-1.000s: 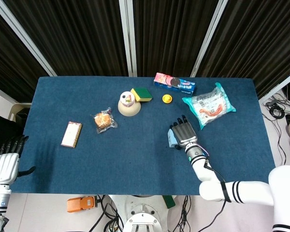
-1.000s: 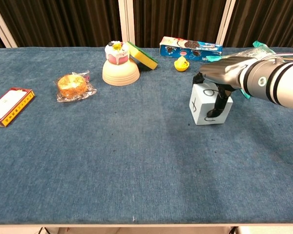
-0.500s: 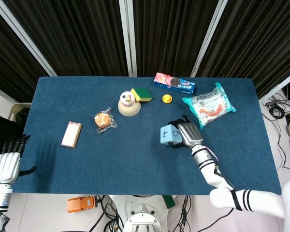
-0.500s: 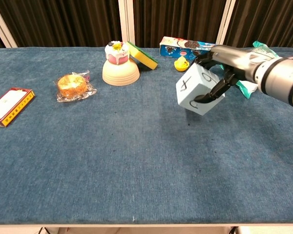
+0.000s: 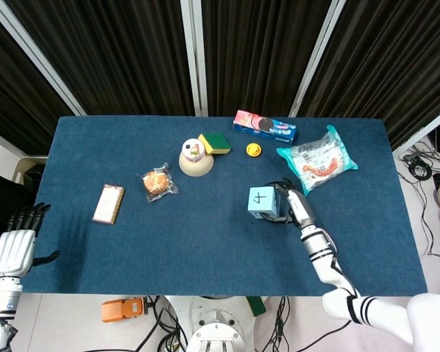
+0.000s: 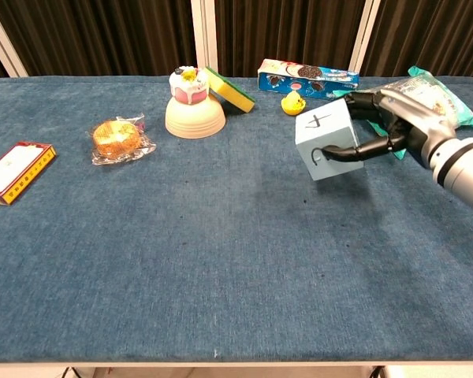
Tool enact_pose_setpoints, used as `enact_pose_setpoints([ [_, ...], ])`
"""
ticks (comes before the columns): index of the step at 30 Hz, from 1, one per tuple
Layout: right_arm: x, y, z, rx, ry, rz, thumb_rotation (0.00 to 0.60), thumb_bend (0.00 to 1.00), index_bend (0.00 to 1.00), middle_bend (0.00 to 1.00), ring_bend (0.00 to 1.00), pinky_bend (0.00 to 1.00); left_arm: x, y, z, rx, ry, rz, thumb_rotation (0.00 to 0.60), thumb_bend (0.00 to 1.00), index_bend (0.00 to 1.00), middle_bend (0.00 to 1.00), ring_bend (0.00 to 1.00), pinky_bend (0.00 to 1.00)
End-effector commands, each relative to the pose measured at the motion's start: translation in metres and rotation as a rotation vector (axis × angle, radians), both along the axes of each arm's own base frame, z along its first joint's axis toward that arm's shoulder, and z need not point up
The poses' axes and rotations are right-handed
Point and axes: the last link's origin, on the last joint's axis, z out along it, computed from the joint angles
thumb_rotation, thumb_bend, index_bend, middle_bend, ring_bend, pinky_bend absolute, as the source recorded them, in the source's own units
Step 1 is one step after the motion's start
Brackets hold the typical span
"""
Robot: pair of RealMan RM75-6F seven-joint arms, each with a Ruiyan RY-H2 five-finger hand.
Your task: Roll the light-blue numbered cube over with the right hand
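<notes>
now the right hand (image 6: 394,126) grips the light-blue numbered cube (image 6: 326,143), fingers wrapped round its right side, holding it tilted and lifted above the blue-cloth worktop (image 6: 181,260), right of centre, with the face marked 4 turned up. down past the worktop's front left corner, the left hand (image 5: 16,246) hangs empty, fingers apart.

A table (image 5: 205,242) covered in deep blue, felt-like cloth fills the middle of the head view, its short pile showing faint streaks in the chest view. Behind it hang dark, pleated curtains (image 5: 132,51) split by pale metal uprights (image 5: 194,55) — some vertical, some slanted. Pale floor (image 5: 59,323) shows beneath the table's near edge, with tangled black cables (image 5: 279,323) and an orange device (image 5: 123,309). The light is even, and shadows are soft.
</notes>
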Motion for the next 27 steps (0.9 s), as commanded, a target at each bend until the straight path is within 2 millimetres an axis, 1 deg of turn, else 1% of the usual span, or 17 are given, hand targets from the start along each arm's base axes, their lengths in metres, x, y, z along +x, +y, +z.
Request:
enact_pose_setpoints([
  [1, -0.005, 0.006, -0.017, 0.015, -0.054, 0.002, 0.600, 0.41, 0.54, 0.44, 0.21, 0.01, 0.000, 0.000, 0.000, 0.001, 0.000, 0.000, 0.600, 0.02, 0.08, 0.07, 0.00, 0.00],
  [9, -0.011, 0.004, -0.026, 0.024, -0.086, -0.004, 0.600, 0.41, 0.51, 0.44, 0.19, 0.00, 0.000, 0.001, 0.000, -0.002, -0.002, 0.002, 0.600, 0.02, 0.08, 0.07, 0.00, 0.00],
  [12, -0.013, 0.004, -0.028, 0.028, -0.083, -0.002, 0.600, 0.41, 0.46, 0.43, 0.16, 0.00, -0.001, 0.001, 0.000, -0.003, -0.003, 0.003, 0.600, 0.02, 0.08, 0.07, 0.00, 0.00],
  [16, -0.017, 0.003, -0.028, 0.037, -0.061, 0.004, 0.600, 0.41, 0.35, 0.39, 0.11, 0.00, -0.002, 0.000, 0.000, -0.001, -0.004, 0.007, 0.600, 0.02, 0.08, 0.07, 0.00, 0.00],
  [18, -0.019, 0.004, -0.028, 0.044, -0.046, 0.008, 0.600, 0.41, 0.32, 0.36, 0.09, 0.00, -0.003, 0.000, 0.000, -0.001, -0.004, 0.009, 0.600, 0.02, 0.08, 0.07, 0.00, 0.00],
  [22, -0.022, 0.006, -0.025, 0.056, -0.017, 0.019, 0.600, 0.38, 0.16, 0.27, 0.01, 0.00, -0.003, 0.000, 0.001, -0.001, -0.005, 0.007, 0.600, 0.02, 0.08, 0.07, 0.00, 0.00],
  [24, -0.024, 0.007, -0.023, 0.055, -0.004, 0.027, 0.600, 0.36, 0.05, 0.20, 0.00, 0.00, -0.003, 0.000, 0.001, 0.001, -0.005, 0.007, 0.600, 0.02, 0.08, 0.07, 0.00, 0.00],
  [26, -0.026, 0.009, -0.019, 0.053, 0.006, 0.038, 0.600, 0.33, 0.00, 0.11, 0.00, 0.00, -0.002, 0.001, 0.002, 0.002, -0.005, 0.004, 0.600, 0.02, 0.08, 0.07, 0.00, 0.00],
  [27, -0.026, 0.011, -0.017, 0.053, 0.011, 0.044, 0.600, 0.33, 0.00, 0.09, 0.00, 0.00, -0.002, 0.001, 0.002, 0.002, -0.005, 0.003, 0.600, 0.02, 0.08, 0.07, 0.00, 0.00],
])
